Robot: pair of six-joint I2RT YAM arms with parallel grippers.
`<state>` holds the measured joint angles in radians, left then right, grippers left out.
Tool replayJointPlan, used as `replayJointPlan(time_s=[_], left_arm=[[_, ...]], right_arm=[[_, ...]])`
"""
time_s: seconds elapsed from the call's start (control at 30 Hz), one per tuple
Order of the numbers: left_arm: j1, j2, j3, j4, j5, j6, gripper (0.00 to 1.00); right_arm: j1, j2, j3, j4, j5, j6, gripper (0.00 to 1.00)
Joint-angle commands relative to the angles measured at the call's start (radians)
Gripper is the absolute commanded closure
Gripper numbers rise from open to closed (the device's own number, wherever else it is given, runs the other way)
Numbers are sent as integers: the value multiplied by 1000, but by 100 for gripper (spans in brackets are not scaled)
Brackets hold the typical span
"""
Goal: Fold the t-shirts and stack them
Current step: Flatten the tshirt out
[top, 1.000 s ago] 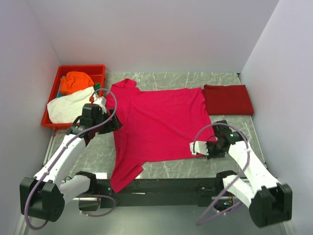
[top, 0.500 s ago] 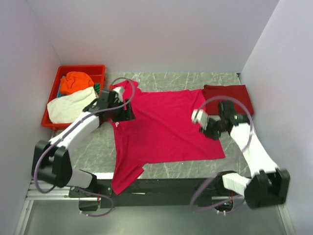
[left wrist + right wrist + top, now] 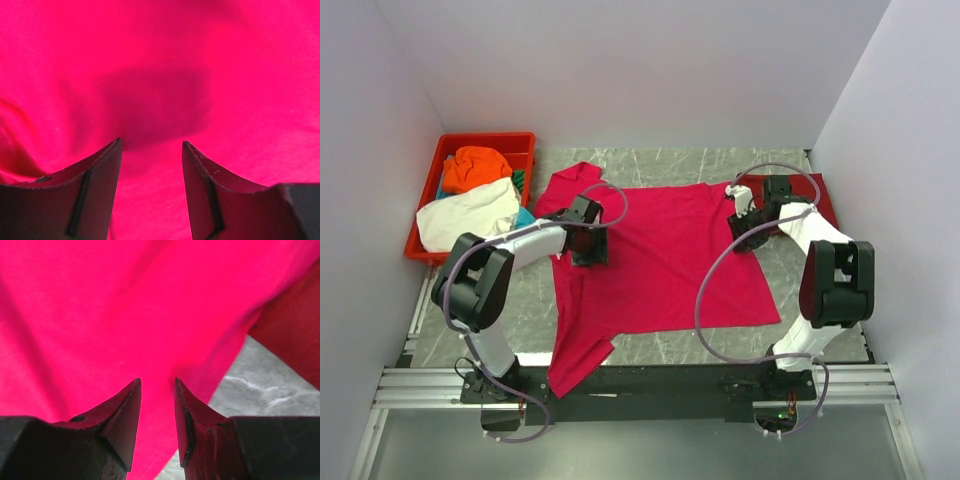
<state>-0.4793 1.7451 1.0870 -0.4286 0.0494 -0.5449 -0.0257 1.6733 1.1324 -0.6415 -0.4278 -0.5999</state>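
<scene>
Your darker red shirt (image 3: 788,203) sits folded; the pink-red shirt (image 3: 660,265) lies unfolded. Left gripper (image 3: 151,141) and right gripper (image 3: 157,380) hover over it, fingers spread. The orange shirt (image 3: 475,167) and white shirt (image 3: 470,215) wait.

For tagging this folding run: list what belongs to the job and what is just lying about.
Belongs to the job:
- bright pink shirt, spread flat
- dark red shirt, folded at the far right
- orange shirt
- white shirt

Just lying about:
- red tray, holding the orange and white shirts
- marble table
</scene>
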Motion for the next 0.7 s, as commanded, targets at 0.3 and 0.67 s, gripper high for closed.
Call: replayJointPlan(time_s=[0.3, 0.67], left_arm=[[-48, -126, -248, 77, -20, -153, 50], [-156, -350, -473, 74, 30, -344, 51]], right_arm=[[-6, 111, -19, 91, 198, 28, 59], [-5, 102, -48, -49, 244, -101, 66]])
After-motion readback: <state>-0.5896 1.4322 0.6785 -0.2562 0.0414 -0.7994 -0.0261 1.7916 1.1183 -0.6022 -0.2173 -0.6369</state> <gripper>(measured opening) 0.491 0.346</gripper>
